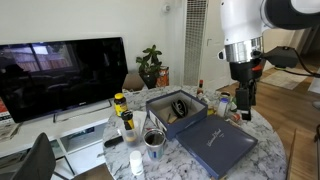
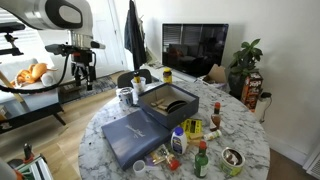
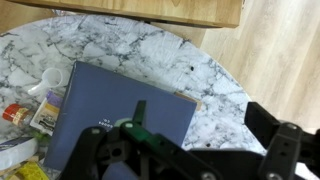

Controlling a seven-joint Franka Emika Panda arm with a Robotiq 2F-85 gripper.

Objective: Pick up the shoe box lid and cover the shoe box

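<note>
Hovering high over the edge of a round marble table (image 1: 268, 138), the gripper (image 1: 243, 98) hangs with its fingers spread apart, holding nothing. The dark shoe box lid (image 1: 218, 143) lies flat on the table, just beside the uncovered shoe box (image 1: 178, 108)

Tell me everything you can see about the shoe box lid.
The shoe box lid is a flat, dark blue-grey rectangle, cardboard by its look, with a small pale mark on top. It lies top up on the marble table, beside the open shoe box. The gripper hangs above, not touching it.
</note>
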